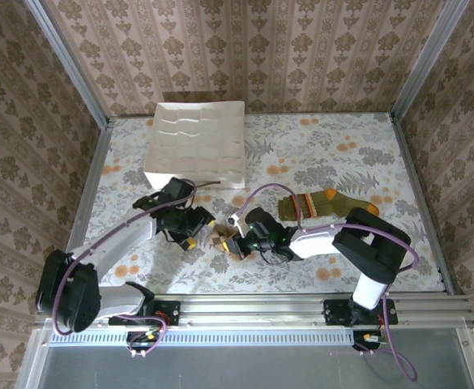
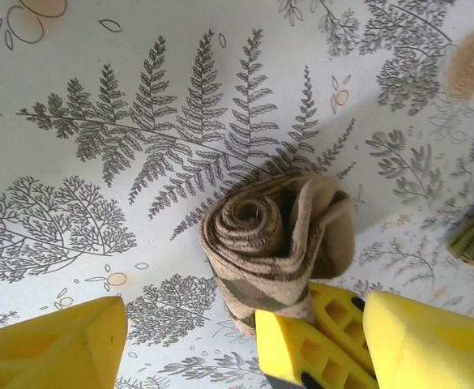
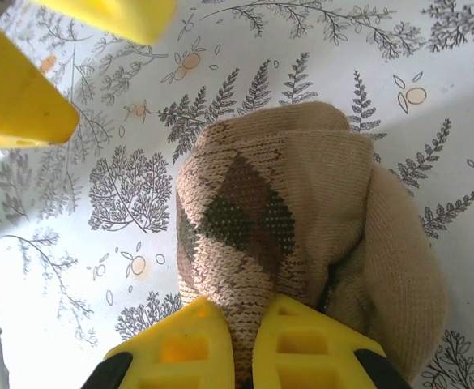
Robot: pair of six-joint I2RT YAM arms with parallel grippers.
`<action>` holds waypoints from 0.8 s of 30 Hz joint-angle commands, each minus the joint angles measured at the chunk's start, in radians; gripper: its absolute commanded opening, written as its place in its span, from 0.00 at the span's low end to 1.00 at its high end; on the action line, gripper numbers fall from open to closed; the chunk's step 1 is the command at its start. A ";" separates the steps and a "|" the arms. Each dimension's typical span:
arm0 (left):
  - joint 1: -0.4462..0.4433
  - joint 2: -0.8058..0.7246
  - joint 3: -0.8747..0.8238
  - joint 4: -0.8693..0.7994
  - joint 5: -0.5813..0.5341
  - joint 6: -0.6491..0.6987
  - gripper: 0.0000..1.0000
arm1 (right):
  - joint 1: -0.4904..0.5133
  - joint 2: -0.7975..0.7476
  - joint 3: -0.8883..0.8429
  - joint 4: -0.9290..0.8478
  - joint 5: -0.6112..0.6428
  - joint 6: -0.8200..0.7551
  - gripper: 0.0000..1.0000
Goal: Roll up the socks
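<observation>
Fern-printed cloth (image 1: 301,154) covers the table between papered walls. At the back, just left of centre, sits a white tray (image 1: 194,146), stiff and smooth, moulded into shallow square pockets. Nearer, the left gripper (image 1: 193,236) stands with its yellow fingers (image 2: 54,344) well apart, just left of the argyle sock (image 2: 273,239) and touching nothing. That tan-and-brown sock lies near the middle of the table. It is wound into a tight spiral of soft knit, with a loose outer layer folded over one side. The right gripper (image 3: 245,352) has its fingers clamped on the end of the roll, pinching the fabric. Well to the right and farther back, the green sock (image 1: 327,203) lies flat, with orange heel and toe and a striped cuff. By the look of it, the first roll is formed and is being secured. The next move probably calls for tucking in the loose flap without letting the springy spiral unwind, then starting on the flat sock.
</observation>
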State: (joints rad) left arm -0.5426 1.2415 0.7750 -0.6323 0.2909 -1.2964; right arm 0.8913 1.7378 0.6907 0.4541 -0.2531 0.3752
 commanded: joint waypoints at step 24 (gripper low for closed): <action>-0.134 0.250 -0.031 0.291 -0.047 -0.106 0.70 | -0.250 0.298 0.059 -0.269 -0.365 0.248 0.00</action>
State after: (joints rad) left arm -0.6731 1.4479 0.7174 -0.3515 0.2867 -1.3998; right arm 0.6445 1.9396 0.8009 0.4679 -0.7761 0.6121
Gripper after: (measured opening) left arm 0.701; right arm 0.086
